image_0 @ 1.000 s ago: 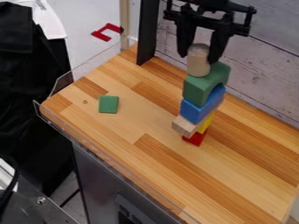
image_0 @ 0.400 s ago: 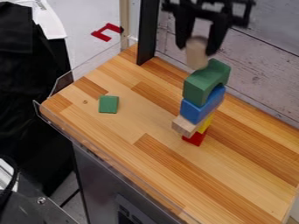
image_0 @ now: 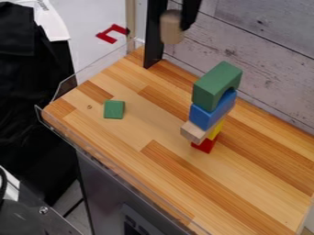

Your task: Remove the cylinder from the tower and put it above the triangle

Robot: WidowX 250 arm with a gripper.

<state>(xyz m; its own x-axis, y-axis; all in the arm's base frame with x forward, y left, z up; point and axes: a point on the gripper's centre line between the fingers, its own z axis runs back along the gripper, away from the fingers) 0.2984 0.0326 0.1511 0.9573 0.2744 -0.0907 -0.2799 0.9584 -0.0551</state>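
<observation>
Wooden cylinder (image_0: 171, 28), far side — gripper (image_0: 174, 19) is clasping it; likely light, stiff, smoothish — opposite sides suiting the hold.

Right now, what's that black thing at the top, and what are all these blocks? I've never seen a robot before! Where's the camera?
The black thing is a robot's gripper, which works like a pinching hand. It is holding a wooden cylinder up in the air.

All the pictures come from one camera that stays put and looks down at a slant on the wooden table.

On the table stands a tower. At its top is a green arch, then a blue block. Lower down are a plain wooden block and a yellow block, with a red block at the bottom.

Away from the tower lies a small green block, probably the triangle the robot must put the cylinder on.
</observation>
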